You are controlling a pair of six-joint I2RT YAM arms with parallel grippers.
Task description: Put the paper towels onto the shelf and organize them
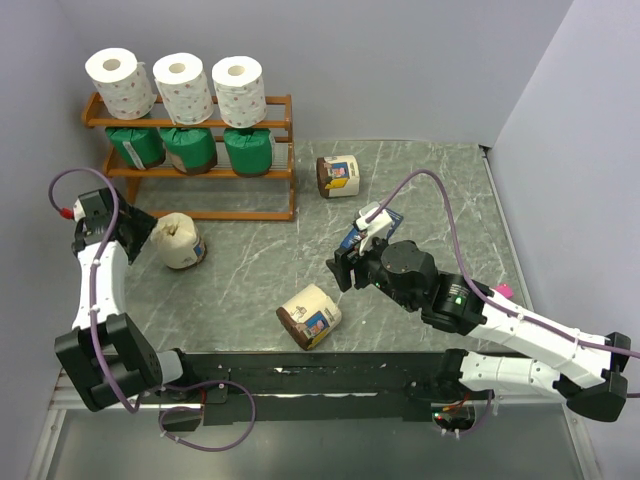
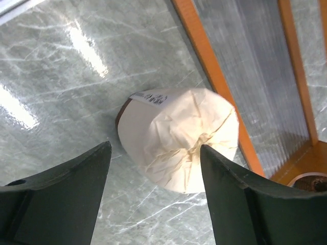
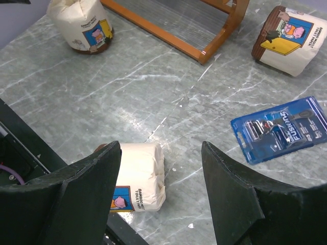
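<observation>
The shelf [image 1: 275, 172] stands at the back left. Three white rolls [image 1: 184, 85] stand on its top tier and three green-wrapped rolls [image 1: 188, 150] sit on the middle tier. Three cream-and-brown rolls lie on the table: one [image 1: 180, 240] by the shelf's front, one [image 1: 338, 173] right of the shelf, one [image 1: 309, 315] near the front. My left gripper [image 1: 140, 228] is open, just left of the first roll, which lies beyond the open fingers in the left wrist view [image 2: 179, 138]. My right gripper [image 1: 340, 270] is open and empty above the front roll [image 3: 140, 173].
A flat dark-blue packet [image 3: 281, 128] lies right of my right gripper, partly under the arm in the top view [image 1: 352, 236]. A small pink item [image 1: 503, 290] shows by the right arm. The shelf's bottom rail [image 2: 219, 87] runs just behind the left roll.
</observation>
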